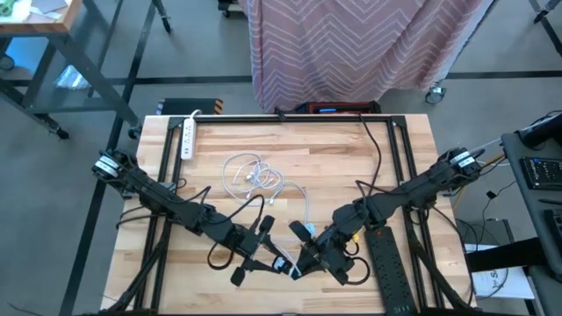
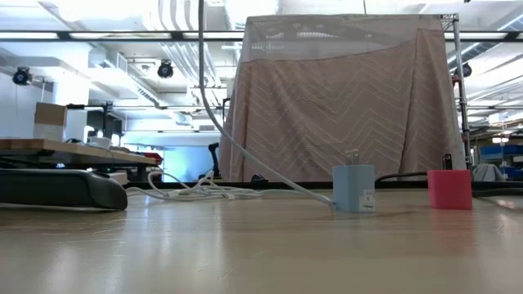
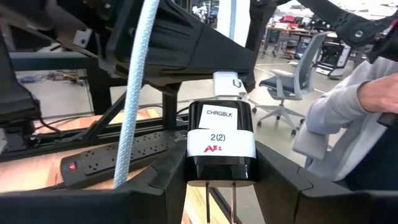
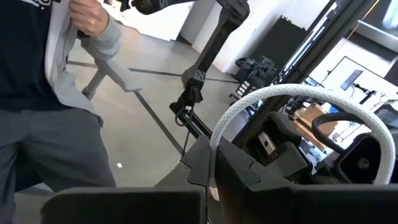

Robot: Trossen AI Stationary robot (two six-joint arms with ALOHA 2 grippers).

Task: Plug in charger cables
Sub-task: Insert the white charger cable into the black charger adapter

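Observation:
In the left wrist view, a black charger block with a white label sits between the fingers of my left gripper, which is shut on it. A white connector stands at the block's far end. My right gripper is just beyond it, shut on a white braided charger cable. A light blue plug block and a red-pink one stand upright on the table. Loose white cords lie tangled at the table's middle. My left gripper pinches the black block's two side faces between its two fingers. The block's two metal prongs point back toward the wrist. The block is held above the table. My right gripper pinches the white braided cable between its shut fingertips. The cable arcs away from them in a slack loop.
A long black power strip lies at the table's near right, also in the left wrist view. A white power strip lies at the far left. A person is beside the table. A draped frame stands behind the far edge.

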